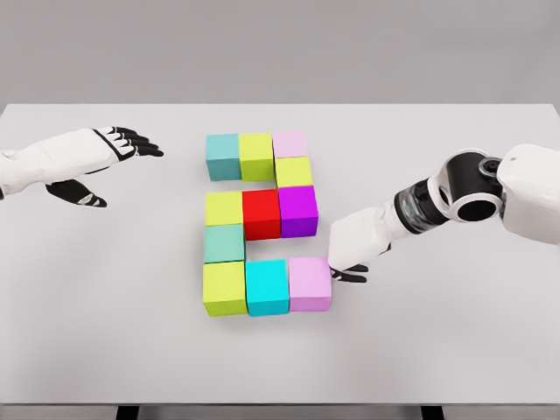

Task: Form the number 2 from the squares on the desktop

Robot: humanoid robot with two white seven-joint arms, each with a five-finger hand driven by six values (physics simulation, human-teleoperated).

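Right hand [350, 254] lowered onto white worktop [455, 350], fingers curled, nothing grasped, fingertips seen touching right face of pale pink cube [310, 283] closing bottom row. Coloured cubes [261, 214] laid mid-worktop, forming 2. Final nudging judged in hand; hand withdrawal called for next. Left hand [109, 153] held apart, relaxed, empty.

Soft, even light is falling from above onto the table [437, 350], leaving its white top bright with no glare. The blocks [261, 214] are casting only faint, short shadows at their bases on it. Everything is rendering slightly soft, with no edge distortion showing.
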